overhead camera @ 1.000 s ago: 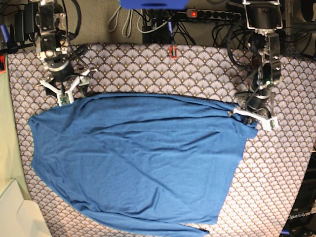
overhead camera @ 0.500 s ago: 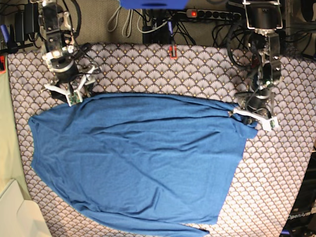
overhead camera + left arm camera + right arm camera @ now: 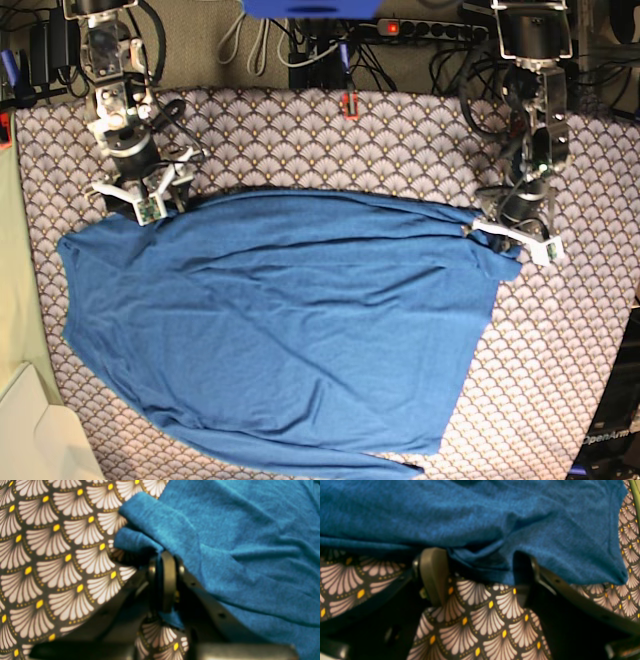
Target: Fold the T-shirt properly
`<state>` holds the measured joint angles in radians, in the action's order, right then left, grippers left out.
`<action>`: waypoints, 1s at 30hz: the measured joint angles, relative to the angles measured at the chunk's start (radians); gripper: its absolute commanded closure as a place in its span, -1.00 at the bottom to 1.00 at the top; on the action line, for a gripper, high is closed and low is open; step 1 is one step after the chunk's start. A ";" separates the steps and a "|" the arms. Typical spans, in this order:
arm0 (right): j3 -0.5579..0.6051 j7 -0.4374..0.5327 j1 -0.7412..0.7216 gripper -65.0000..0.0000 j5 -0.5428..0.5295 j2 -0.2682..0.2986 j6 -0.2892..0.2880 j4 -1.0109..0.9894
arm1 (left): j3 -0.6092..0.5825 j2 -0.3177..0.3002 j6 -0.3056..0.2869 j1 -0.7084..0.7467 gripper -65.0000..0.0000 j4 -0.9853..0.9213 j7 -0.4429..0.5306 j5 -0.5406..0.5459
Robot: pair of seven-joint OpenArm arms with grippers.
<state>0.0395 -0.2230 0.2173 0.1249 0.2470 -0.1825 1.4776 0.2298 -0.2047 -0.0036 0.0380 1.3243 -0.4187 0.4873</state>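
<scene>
Nearest the base camera, the T-shirt (image 3: 280,330) is lying spread across the bench (image 3: 400,140), its lower edge curving toward the front and its long axis running side to side between the two arms. It is covering most of the grey scallop-patterned tablecloth (image 3: 560,330), with cloth showing bare on every side.

Further back, along the shirt's far edge, both claws are sitting at opposite corners. The left claw (image 3: 515,238) is pinching the shirt's corner on the base view's right; its wrist camera is showing the jaws pressed together with a fold of blue knit trapped between them (image 3: 162,580).

The right claw (image 3: 145,195) is standing at the other far corner with its jaws well apart. In its wrist view the shirt's edge (image 3: 480,562) is bunching in the gap between the two fingers (image 3: 433,575), lying beneath them but not clamped.

So the shirt is lying just ahead of the right claw, within its open jaws. Judging from this, closing on that corner is the step that is coming, so both far corners can be lifted together.
</scene>
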 measured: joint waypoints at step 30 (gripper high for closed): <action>0.017 -0.010 -0.003 0.95 0.003 0.055 -0.004 -0.014 | -0.002 0.000 0.007 0.001 0.99 0.123 -0.005 0.003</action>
<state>0.0563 -0.2325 0.2146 0.1276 0.3023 -0.1867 1.4639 0.2279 -0.2047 0.0036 0.0387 1.4475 -0.4232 0.4908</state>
